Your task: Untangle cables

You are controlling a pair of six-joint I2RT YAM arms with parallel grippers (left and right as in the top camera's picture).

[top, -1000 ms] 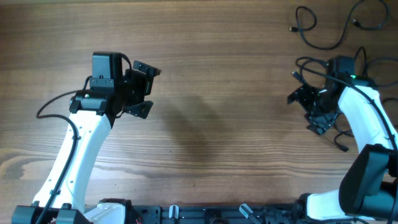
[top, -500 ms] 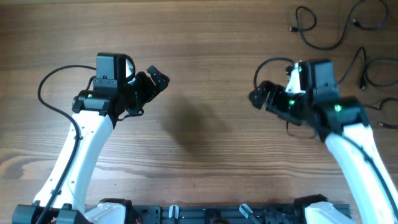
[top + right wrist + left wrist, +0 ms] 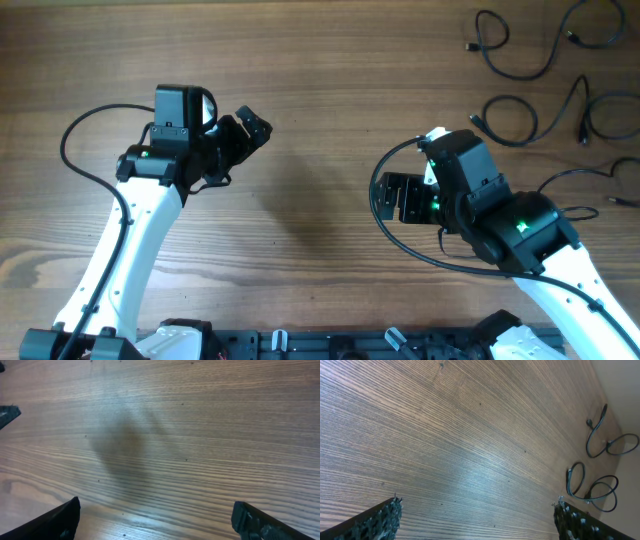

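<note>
Centrally over table (image 3: 330, 80), left pincer (image 3: 240, 150) wide, right pincer (image 3: 394, 198) wide, both empty; cables (image 3: 536, 118) lie apart near far-right corner.

Two white robot arms (image 3: 130, 230), one wooden table (image 3: 330, 90), at least four thin black cables (image 3: 536, 120)

No readable text, label, brand, number or sign appears in any view.

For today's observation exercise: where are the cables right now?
In the overhead view, the cables lie spread over the far right corner of the table, beyond the right gripper, which is open and holds none of them.
</note>
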